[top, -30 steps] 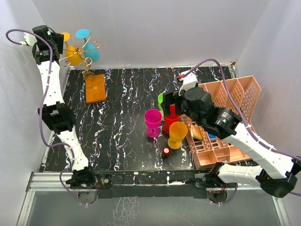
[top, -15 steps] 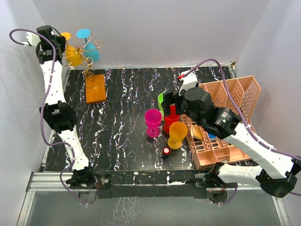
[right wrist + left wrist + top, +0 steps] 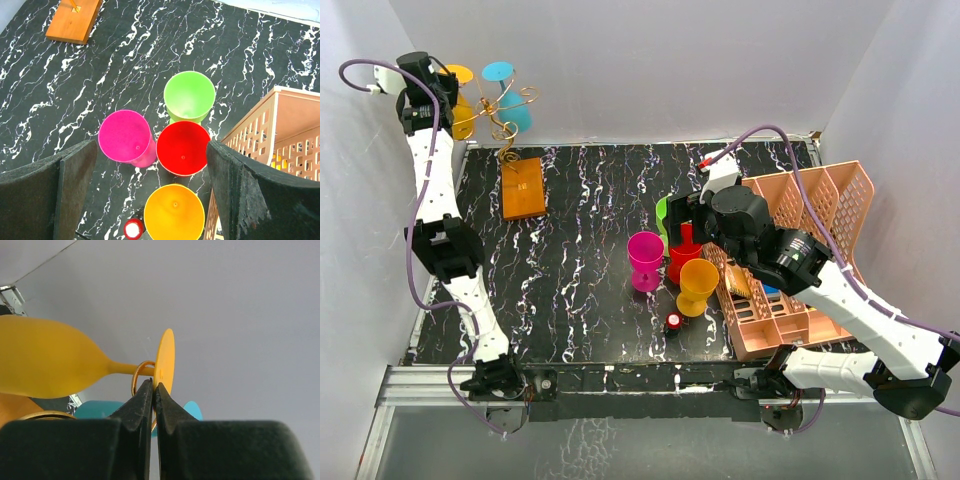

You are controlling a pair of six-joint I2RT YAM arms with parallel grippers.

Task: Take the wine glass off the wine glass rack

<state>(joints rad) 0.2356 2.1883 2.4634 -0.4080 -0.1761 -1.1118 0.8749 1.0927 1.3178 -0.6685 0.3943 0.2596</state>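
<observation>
The wine glass rack (image 3: 505, 122) is a gold wire tree on an orange-brown block base (image 3: 523, 187) at the table's far left. A yellow wine glass (image 3: 460, 112) and a blue wine glass (image 3: 515, 112) hang on its arms. My left gripper (image 3: 442, 92) is high at the rack. In the left wrist view the left gripper (image 3: 152, 386) is shut on the rim of the yellow glass's round foot (image 3: 165, 360), and a gold wire loop (image 3: 136, 376) still circles the stem. My right gripper (image 3: 682, 225) hangs open and empty over the cups, as the right wrist view (image 3: 152, 147) shows.
Pink (image 3: 645, 250), red (image 3: 685, 262), orange (image 3: 699, 280) and green (image 3: 662, 212) cups stand mid-table. A small red-capped item (image 3: 674, 321) lies beside them. A salmon lattice basket (image 3: 820, 200) fills the right side. White walls stand close behind the rack.
My left gripper and the yellow glass have shifted a little left and away from the rack's centre. The right arm has not moved.
</observation>
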